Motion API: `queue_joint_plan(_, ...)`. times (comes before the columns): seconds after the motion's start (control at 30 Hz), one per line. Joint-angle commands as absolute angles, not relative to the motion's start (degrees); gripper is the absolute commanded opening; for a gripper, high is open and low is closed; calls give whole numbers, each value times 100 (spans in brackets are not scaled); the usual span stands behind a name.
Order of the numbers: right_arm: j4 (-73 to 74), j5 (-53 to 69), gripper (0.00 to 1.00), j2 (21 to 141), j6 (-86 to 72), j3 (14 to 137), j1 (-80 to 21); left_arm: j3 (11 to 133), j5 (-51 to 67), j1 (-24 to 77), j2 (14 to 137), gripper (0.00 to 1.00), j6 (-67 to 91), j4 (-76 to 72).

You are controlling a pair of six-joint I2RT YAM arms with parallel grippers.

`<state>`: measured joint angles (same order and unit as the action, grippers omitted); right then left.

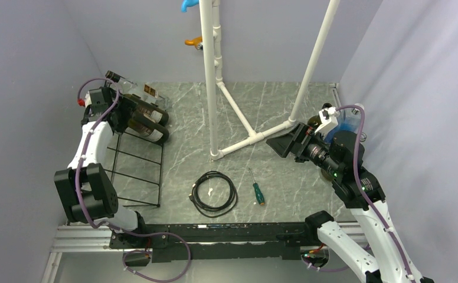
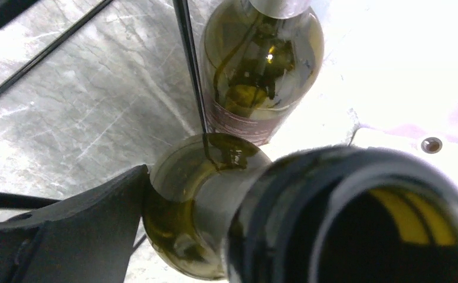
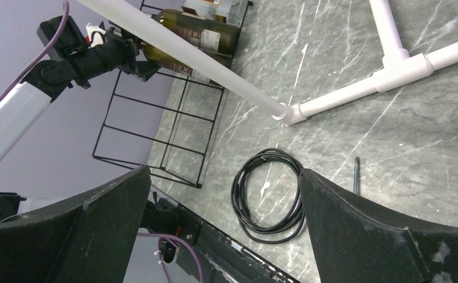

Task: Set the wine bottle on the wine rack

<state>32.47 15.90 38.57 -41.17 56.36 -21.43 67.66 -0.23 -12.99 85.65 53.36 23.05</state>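
Note:
The black wire wine rack (image 1: 136,172) stands at the table's left; it also shows in the right wrist view (image 3: 156,137). Dark green wine bottles (image 1: 153,120) lie on its far top tier. My left gripper (image 1: 119,114) is at their neck end. In the left wrist view its left finger (image 2: 67,236) is beside the shoulder of one wine bottle (image 2: 176,227), whose neck fills the foreground and hides the right finger. A second bottle (image 2: 256,65) lies beyond a rack wire (image 2: 191,76). My right gripper (image 1: 281,143) hangs open and empty over the table's right side (image 3: 224,171).
A white pipe frame (image 1: 216,88) rises from the table's middle and far side. A black cable coil (image 1: 213,191) and a green-handled screwdriver (image 1: 257,192) lie near the front. Grey walls close in on the left, the right and the back.

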Motion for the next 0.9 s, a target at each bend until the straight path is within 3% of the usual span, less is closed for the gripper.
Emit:
queue_joint_plan(0.0,2979,1580,100,3841,-4200,5617,-2145,6857,15,-1423,8419,98,5765,2800)
queue_joint_plan(0.87,3095,1538,100,4004,-4216,5678,-2145,7078,-527,-1325,7583,100,5652,3078)
